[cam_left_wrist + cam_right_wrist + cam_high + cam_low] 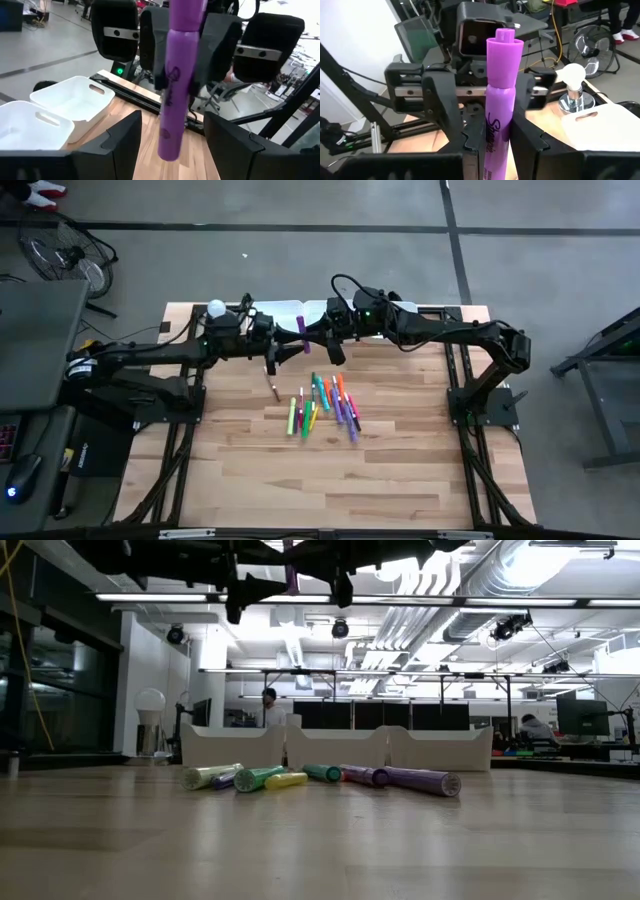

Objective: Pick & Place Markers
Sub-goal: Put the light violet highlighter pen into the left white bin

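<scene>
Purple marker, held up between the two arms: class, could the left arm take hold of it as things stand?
Probably yes: the left gripper has open jaws on either side of the purple marker, which the right gripper holds; nothing lies between.

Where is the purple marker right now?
The purple marker is in the air between both grippers, clamped by the right gripper, with the open left gripper facing it, in front of the white trays.
</scene>
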### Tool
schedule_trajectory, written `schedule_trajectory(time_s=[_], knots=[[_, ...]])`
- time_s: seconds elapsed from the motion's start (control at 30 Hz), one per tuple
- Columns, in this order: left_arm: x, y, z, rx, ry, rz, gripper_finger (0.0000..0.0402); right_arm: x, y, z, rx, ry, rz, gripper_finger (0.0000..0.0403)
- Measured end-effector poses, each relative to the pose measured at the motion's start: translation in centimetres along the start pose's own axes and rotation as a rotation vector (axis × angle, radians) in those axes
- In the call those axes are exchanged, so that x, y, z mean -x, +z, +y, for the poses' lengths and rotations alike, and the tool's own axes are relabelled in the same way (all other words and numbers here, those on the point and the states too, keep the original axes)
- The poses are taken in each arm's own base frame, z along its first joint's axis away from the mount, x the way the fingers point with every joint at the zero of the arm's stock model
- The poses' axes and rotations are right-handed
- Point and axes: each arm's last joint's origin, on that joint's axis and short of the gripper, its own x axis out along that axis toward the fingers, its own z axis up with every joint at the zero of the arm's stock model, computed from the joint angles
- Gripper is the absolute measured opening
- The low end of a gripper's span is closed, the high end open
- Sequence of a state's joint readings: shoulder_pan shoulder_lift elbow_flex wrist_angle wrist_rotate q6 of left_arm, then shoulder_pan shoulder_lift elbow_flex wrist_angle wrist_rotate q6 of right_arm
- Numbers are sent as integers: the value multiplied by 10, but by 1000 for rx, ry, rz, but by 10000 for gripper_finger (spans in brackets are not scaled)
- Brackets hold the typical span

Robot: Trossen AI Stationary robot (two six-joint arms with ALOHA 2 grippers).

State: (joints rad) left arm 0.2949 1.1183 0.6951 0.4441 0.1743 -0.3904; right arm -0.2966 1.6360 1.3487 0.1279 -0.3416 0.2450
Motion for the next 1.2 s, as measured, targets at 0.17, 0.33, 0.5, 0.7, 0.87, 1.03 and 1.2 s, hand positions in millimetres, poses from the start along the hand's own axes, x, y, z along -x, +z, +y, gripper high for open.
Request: schedule_trajectory(time_s=[0.17,0.33,0.5,0.7,0.87,1.03,1.2], knots=[[-9,5,0,0,-11,-21,211,0,-1,0,-3,3,11,58],[-10,3,1,6,-4,-4,202,0,-1,0,7,3,12,58],[-10,2,1,8,-11,7,149,0,-1,-1,7,2,12,58],[-10,2,1,10,-18,11,78,1,-1,-2,6,2,11,58],[-10,2,0,8,-21,13,57,1,-1,-2,8,4,12,58],[-10,1,1,9,-21,13,66,1,-1,-2,11,3,11,58],[-10,2,1,8,-16,11,57,1,-1,-2,12,3,11,60]])
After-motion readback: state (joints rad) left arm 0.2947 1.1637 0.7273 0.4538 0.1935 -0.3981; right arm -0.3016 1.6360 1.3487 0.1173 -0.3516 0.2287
